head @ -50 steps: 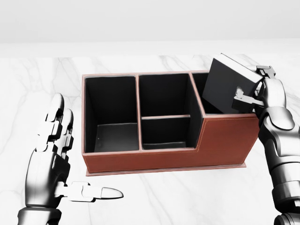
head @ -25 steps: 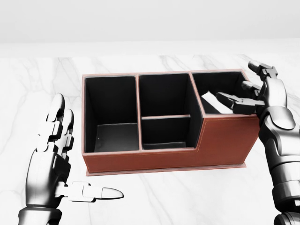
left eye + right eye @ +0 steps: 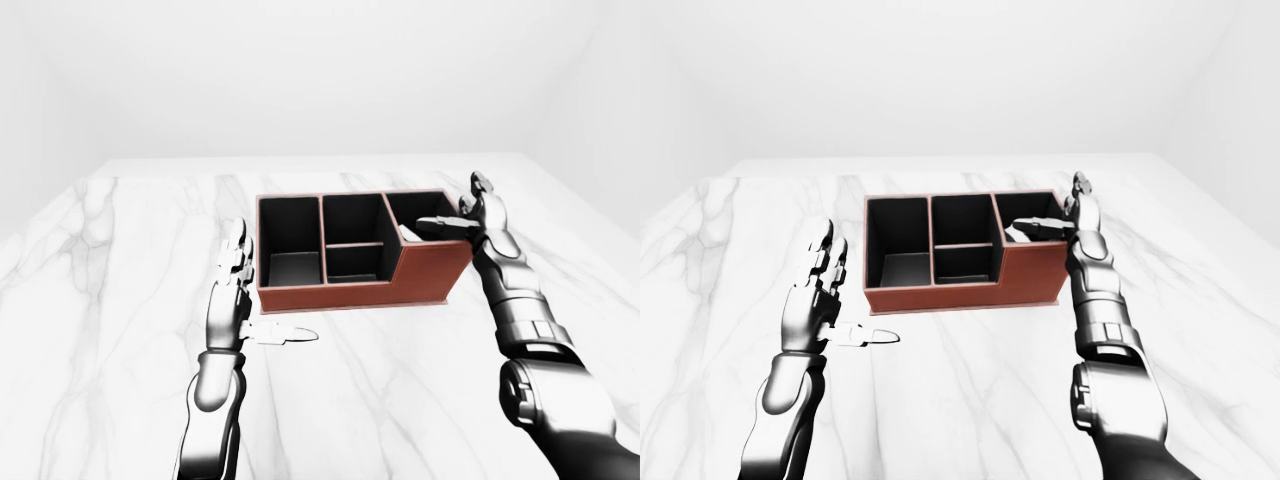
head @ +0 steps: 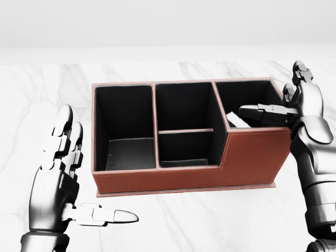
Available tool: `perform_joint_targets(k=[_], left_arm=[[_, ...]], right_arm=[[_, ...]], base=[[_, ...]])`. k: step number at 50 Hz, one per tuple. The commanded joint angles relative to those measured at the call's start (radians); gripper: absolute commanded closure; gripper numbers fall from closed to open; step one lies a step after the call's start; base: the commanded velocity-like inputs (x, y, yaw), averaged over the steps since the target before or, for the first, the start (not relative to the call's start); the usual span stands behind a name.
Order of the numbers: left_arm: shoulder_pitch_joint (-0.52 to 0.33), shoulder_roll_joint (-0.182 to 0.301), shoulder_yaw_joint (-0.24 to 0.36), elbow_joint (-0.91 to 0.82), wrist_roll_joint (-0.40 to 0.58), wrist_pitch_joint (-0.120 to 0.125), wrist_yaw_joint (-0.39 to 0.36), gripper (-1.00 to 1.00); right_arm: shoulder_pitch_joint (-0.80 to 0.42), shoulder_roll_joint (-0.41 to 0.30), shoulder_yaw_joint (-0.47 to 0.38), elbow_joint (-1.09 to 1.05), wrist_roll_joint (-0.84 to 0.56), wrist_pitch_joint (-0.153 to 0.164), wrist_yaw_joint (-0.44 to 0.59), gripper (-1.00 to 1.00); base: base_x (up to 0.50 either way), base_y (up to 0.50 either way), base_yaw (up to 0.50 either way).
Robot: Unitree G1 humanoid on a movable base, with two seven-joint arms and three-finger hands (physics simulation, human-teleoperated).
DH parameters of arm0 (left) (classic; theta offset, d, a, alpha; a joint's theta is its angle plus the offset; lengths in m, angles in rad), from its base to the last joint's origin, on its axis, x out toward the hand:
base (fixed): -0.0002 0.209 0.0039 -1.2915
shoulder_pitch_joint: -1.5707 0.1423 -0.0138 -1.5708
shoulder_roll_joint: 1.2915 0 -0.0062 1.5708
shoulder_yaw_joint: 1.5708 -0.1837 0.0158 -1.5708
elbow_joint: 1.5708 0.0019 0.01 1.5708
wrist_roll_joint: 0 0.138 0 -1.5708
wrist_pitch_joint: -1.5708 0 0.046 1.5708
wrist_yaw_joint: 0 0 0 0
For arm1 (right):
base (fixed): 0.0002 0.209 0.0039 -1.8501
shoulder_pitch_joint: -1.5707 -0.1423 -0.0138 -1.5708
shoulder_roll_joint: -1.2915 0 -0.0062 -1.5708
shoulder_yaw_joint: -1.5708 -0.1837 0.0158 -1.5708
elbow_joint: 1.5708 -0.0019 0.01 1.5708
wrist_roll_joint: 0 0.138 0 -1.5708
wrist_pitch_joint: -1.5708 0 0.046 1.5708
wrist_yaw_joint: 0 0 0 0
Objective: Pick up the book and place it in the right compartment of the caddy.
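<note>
Nearest in the head view, left hand point(image 4: 58, 173) held on edge above the marble table point(image 4: 42, 94), thumb out to the side, same as a second ago, clear of the caddy point(image 4: 184, 131). Farther right, right hand point(image 4: 294, 113) now opened, fingers splayed at the caddy's right end, one finger over the rim. Book point(image 4: 237, 121), gripped above the caddy a second ago, now down in the right compartment, pale edge showing — placement looks done, only withdrawal left.

Bright, even, sharp simulator renders

The tabletop point(image 4: 47, 105) is showing glossy white marble with grey veins. The caddy point(image 4: 178, 176) is looking like matt reddish-brown leather, lined in matt black. Both hands' fingers point(image 4: 65, 136) are gleaming like polished metal.
</note>
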Motion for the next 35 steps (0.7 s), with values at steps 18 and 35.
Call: perform_joint_targets(k=[18, 35], left_arm=[[0.004, 0.000, -0.002, 0.004, 0.001, -0.008, 0.001, -1.00], [0.000, 0.000, 0.001, 0.006, 0.001, -0.006, 0.001, -1.00]], right_arm=[[0.069, -0.068, -0.090, -0.950, 0.095, 0.000, -0.100, -1.00], [-0.019, -0.173, -0.200, -1.336, 0.348, 0.000, -0.251, -1.00]], base=[[0.00, 0.00, 0.00], [0.00, 0.00, 0.00]])
